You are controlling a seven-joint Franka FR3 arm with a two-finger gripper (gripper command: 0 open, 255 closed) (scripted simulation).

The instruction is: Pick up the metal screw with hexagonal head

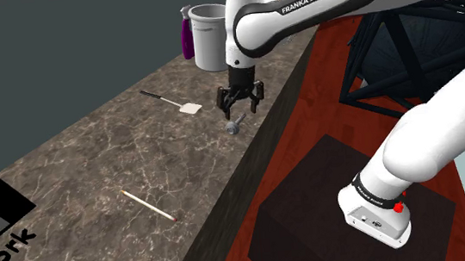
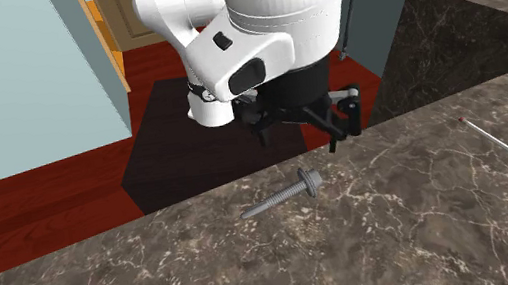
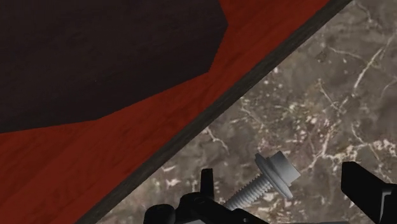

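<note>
Bench (image 1: 78, 165) brown marble, white veins. Screw (image 2: 282, 195) grey. Floor (image 1: 326, 108) red wood. Stand (image 1: 315, 206) near-black. Bucket (image 1: 207, 41) pale grey. Bottle (image 1: 186, 38) purple. Arm (image 1: 446, 124) white, dark joints.

I am seeing the screw (image 3: 272, 179) as smooth grey metal, dully shining. The counter (image 3: 331, 95) is looking like polished brown stone with pale veins, the floor (image 3: 95, 159) is showing glossy red wood, and my gripper (image 1: 242, 110) is looking matt black.
</note>
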